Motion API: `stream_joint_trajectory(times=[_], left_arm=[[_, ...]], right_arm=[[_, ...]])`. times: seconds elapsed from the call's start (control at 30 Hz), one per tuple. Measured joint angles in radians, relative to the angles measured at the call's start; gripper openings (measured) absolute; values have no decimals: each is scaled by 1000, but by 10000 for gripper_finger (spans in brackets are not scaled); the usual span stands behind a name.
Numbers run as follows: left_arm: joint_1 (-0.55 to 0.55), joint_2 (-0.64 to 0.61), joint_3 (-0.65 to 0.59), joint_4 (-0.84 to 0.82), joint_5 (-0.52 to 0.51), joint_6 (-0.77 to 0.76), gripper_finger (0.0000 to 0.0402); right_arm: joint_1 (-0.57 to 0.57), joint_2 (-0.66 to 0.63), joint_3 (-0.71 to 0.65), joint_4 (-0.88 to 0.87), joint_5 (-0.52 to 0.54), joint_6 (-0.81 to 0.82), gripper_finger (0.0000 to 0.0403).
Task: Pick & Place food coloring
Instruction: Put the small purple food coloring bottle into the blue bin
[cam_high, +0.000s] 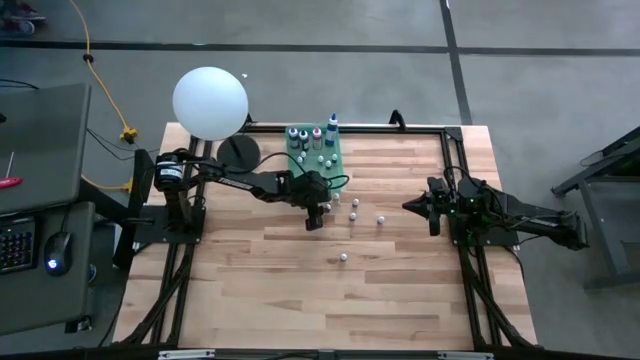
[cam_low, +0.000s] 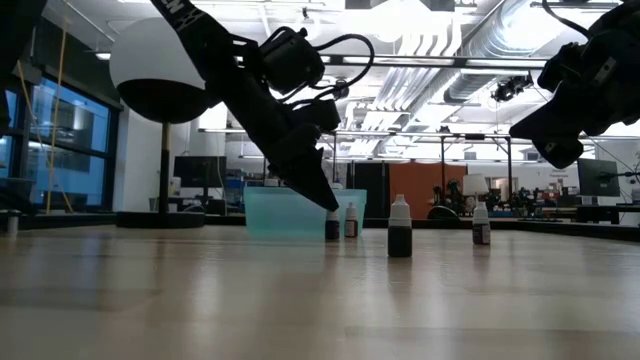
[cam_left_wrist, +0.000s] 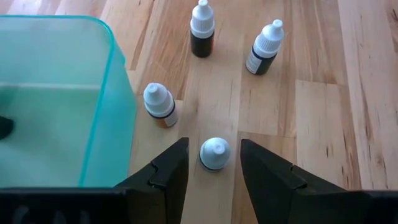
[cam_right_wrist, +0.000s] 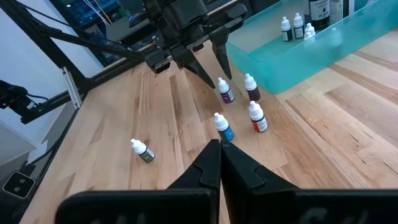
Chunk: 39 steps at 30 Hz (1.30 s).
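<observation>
left pincer (cam_left_wrist: 214, 163) apart, straddling a white-capped bottle (cam_left_wrist: 214, 153) to grip it | green tray (cam_left_wrist: 93, 93) beside, likely drop spot | right pincer (cam_right_wrist: 219, 163) together, parked

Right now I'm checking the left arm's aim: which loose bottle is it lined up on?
The white-capped bottle standing between the left gripper fingers, beside the green tray; the others stand farther out.

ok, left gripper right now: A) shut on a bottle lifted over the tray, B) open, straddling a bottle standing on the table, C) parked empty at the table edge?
B: in the left wrist view the left gripper has its fingers apart on either side of a white-capped bottle standing on the wood beside the green tray.
</observation>
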Motion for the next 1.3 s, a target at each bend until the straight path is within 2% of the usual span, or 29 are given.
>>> stream_joint_trajectory(times=[0.47, 1.3], left_arm=[[0, 15, -1, -28, 19, -4, 143], [0, 37, 0, 17, 34, -27, 143]], right_arm=[[0, 0, 0, 0, 0, 0, 0], [0, 0, 0, 0, 0, 1, 0]])
